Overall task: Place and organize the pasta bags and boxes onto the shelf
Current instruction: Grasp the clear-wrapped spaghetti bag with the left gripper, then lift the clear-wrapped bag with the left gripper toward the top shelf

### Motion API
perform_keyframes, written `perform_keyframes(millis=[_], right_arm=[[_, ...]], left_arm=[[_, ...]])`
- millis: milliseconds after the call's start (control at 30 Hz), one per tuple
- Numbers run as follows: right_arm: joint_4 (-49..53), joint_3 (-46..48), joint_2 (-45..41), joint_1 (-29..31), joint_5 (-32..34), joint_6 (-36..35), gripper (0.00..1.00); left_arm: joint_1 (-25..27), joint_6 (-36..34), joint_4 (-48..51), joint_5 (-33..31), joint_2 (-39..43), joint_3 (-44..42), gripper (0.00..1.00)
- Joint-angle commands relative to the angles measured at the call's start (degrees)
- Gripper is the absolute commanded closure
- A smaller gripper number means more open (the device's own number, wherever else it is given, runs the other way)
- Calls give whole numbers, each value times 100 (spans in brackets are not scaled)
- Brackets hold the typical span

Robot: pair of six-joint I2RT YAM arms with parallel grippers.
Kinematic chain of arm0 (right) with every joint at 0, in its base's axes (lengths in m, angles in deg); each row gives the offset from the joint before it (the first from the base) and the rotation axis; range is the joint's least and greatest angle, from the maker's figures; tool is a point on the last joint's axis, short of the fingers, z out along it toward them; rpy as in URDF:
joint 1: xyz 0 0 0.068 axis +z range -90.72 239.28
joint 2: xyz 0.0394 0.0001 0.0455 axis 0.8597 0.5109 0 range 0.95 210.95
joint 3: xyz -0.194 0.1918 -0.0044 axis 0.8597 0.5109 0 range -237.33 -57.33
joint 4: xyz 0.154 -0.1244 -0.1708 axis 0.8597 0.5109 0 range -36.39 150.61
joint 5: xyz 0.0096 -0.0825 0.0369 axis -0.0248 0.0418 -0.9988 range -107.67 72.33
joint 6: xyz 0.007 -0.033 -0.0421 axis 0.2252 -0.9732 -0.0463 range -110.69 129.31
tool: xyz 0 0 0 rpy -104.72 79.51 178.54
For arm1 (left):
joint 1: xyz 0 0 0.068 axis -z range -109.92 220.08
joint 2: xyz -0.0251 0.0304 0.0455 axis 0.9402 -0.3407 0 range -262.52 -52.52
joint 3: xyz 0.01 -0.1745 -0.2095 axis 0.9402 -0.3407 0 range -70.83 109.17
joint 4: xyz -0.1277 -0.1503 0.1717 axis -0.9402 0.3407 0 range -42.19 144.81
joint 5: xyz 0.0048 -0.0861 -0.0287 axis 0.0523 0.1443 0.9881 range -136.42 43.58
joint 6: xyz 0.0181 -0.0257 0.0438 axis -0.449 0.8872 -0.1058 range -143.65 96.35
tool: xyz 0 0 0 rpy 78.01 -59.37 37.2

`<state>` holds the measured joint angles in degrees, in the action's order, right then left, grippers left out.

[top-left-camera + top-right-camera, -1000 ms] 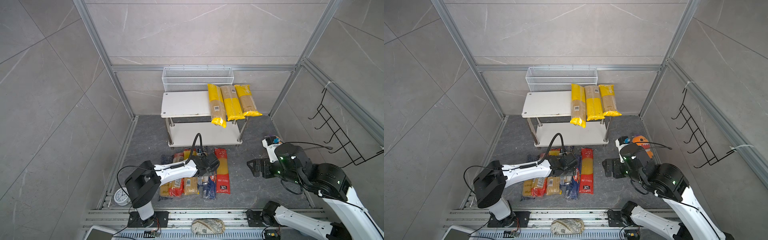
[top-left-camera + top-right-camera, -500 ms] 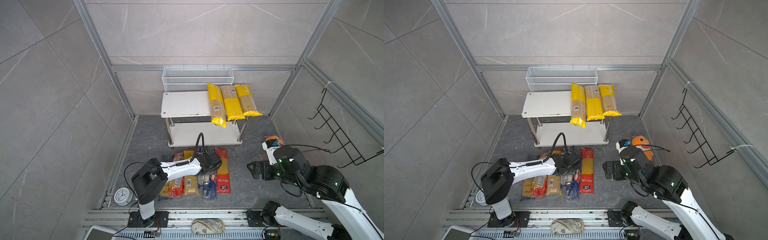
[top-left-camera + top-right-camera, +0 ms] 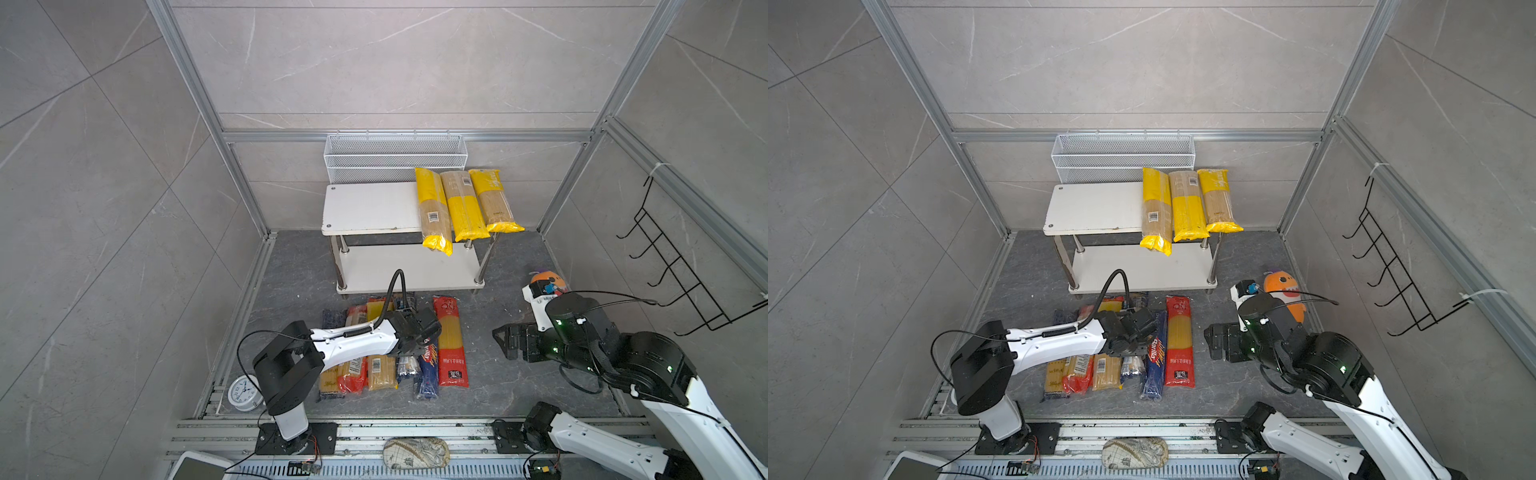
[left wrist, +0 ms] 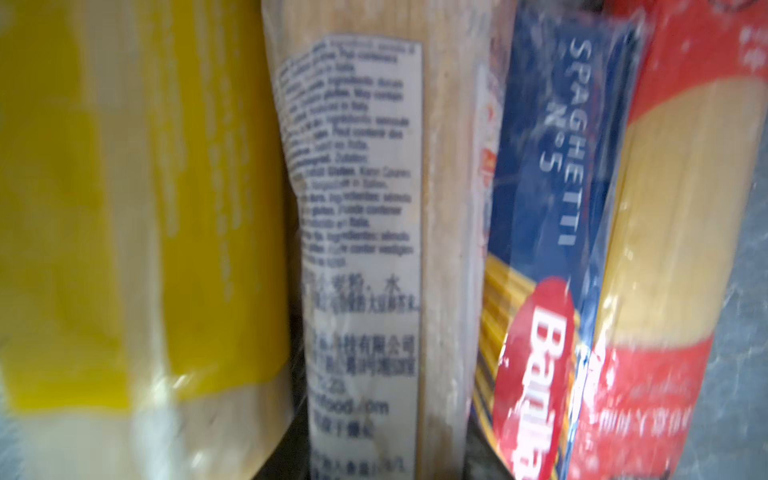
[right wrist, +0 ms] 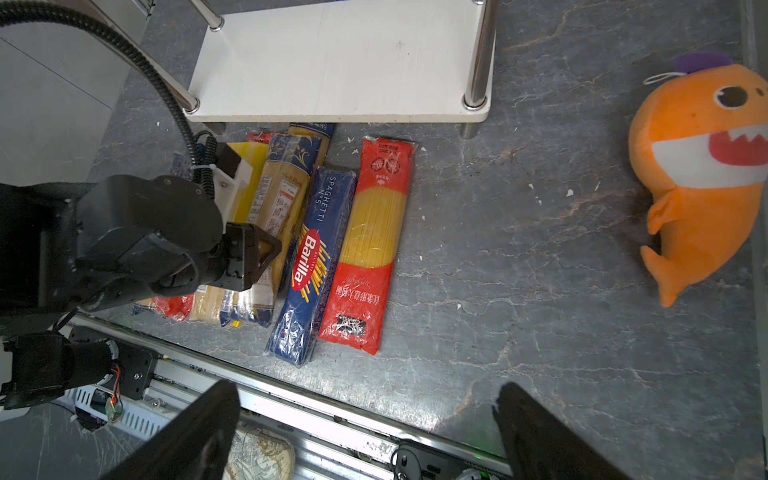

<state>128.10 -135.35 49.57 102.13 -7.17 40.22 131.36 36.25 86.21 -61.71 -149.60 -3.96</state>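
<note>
The shelf (image 3: 370, 208) stands at the back, and its lower board (image 5: 340, 62) is bare. Three yellow pasta bags (image 3: 461, 208) lie on the right of its top board. Several more packs lie in a row on the floor in front. My left gripper (image 3: 409, 353) (image 4: 374, 457) is down in that row, shut on a clear bag with a white label (image 4: 361, 208) (image 5: 286, 195). Beside that bag lie a blue Barilla pack (image 5: 316, 257) and a red-ended pack (image 5: 374, 241). My right gripper (image 5: 365, 399) (image 3: 505, 340) hangs open above bare floor to their right.
An orange plush toy (image 5: 698, 166) lies on the floor at the right wall. A white wire basket (image 3: 395, 158) hangs behind the shelf and a black hook rack (image 3: 681, 270) on the right wall. A small clock (image 3: 245, 392) lies by the left arm's base.
The left gripper's jaws have closed in on the labelled bag, and that arm has stayed almost where it was over the row. The right arm has shifted slightly, still open.
</note>
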Motion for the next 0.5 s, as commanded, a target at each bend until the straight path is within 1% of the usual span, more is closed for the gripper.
perform_keyframes(millis=[0,67,100,333,467], right_arm=[[-314,56,121,32,-233,20,0],[-411,33,212,35,-346,16,0],[-480,30,247,38,-389,13,0],[-868,23,448,34,-647,87,0],[-945,32,594,33,-760,90,0]], left_arm=[[42,186,585,-216,848,59,93],[42,196,768,-234,1185,54,99],[42,198,875,-265,1361,54,100],[48,306,1636,-413,2704,135,100],[46,286,2288,-561,3445,493,100]])
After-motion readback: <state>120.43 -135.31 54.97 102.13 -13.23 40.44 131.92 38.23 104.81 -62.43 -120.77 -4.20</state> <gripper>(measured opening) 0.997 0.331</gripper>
